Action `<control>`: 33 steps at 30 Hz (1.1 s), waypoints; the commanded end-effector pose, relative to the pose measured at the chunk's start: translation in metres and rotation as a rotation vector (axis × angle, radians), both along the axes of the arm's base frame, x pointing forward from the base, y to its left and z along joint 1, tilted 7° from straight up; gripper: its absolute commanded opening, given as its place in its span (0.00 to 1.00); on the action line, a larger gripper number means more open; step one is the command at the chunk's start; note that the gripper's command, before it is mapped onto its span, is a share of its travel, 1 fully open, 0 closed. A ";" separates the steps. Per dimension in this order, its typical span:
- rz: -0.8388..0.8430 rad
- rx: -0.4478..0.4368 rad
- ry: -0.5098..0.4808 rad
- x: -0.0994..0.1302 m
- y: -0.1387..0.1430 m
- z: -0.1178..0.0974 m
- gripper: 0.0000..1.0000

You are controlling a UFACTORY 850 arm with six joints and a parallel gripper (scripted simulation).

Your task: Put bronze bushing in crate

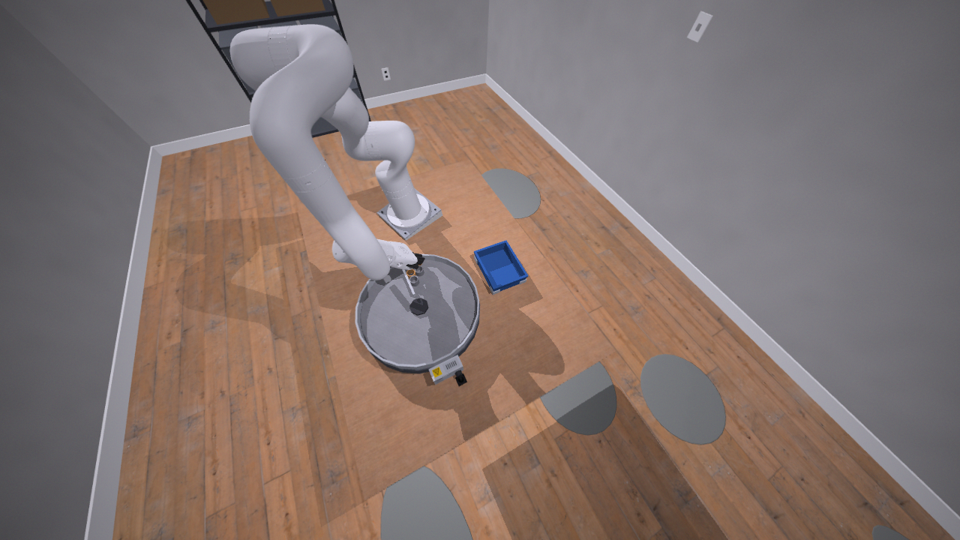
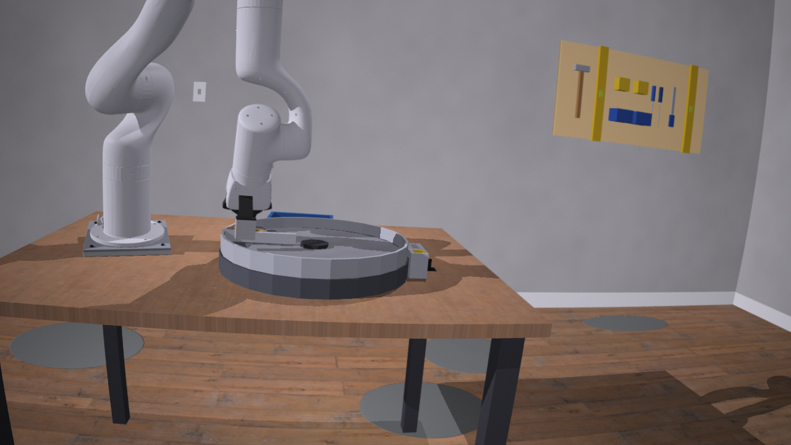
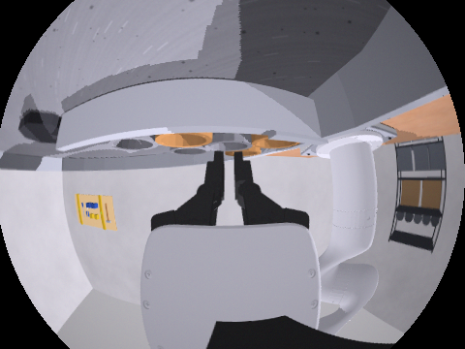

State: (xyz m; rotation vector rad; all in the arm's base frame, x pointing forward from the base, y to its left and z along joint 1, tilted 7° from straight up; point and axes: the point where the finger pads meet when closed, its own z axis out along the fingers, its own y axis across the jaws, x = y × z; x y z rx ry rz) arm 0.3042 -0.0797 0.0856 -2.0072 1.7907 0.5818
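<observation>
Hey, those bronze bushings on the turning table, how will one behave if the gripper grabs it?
A bronze bushing looks like a short rigid ring, so probably stiff and dense. Its round wall may slip between the narrowly set fingers. Packed beside grey bushings, neighbours could get nudged.

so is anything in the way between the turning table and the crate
Nothing visible stands on the bare wood between the turning table and the blue crate. The table's own raised rim is the only barrier, so a bronze bushing would need lifting over it. The tool, nearly shut, hangs at the bushings.
</observation>
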 end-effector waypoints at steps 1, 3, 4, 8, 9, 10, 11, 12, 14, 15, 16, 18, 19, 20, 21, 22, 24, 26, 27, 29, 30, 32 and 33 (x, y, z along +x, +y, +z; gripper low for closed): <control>0.000 0.000 -0.001 0.001 0.000 0.000 0.10; 0.000 0.000 -0.001 0.001 0.000 0.000 0.10; 0.000 0.000 -0.001 0.001 0.000 0.000 0.10; 0.000 0.000 -0.001 0.001 0.000 0.000 0.10; 0.000 0.000 -0.001 0.001 0.000 0.000 0.00; 0.000 0.000 -0.001 0.001 0.000 0.000 0.00; 0.000 0.000 -0.001 0.001 0.000 0.000 0.00; 0.000 0.000 -0.001 0.001 0.000 0.000 0.00; 0.000 0.000 -0.001 0.001 0.000 0.000 0.00; 0.000 0.000 -0.001 0.001 0.000 0.000 0.00; 0.000 0.000 -0.001 0.001 0.000 0.000 0.00; 0.000 0.000 -0.001 0.001 0.000 0.000 0.00; 0.000 0.000 -0.001 0.001 0.000 0.000 0.00; 0.000 0.000 -0.001 0.001 0.000 0.000 0.00; 0.000 0.000 -0.001 0.001 0.000 0.000 0.00; 0.000 0.000 -0.001 0.001 0.000 0.000 0.00; 0.000 0.000 -0.001 0.001 0.000 0.000 0.00; 0.000 0.000 -0.001 0.001 0.000 0.000 0.00; 0.000 0.000 -0.001 0.001 0.000 0.000 0.00; 0.000 0.000 -0.001 0.001 0.000 0.000 0.00; 0.000 0.000 -0.001 0.001 0.000 0.000 0.00; 0.000 0.000 -0.001 0.001 0.000 0.000 0.00; 0.000 0.000 -0.001 0.001 0.000 0.000 0.00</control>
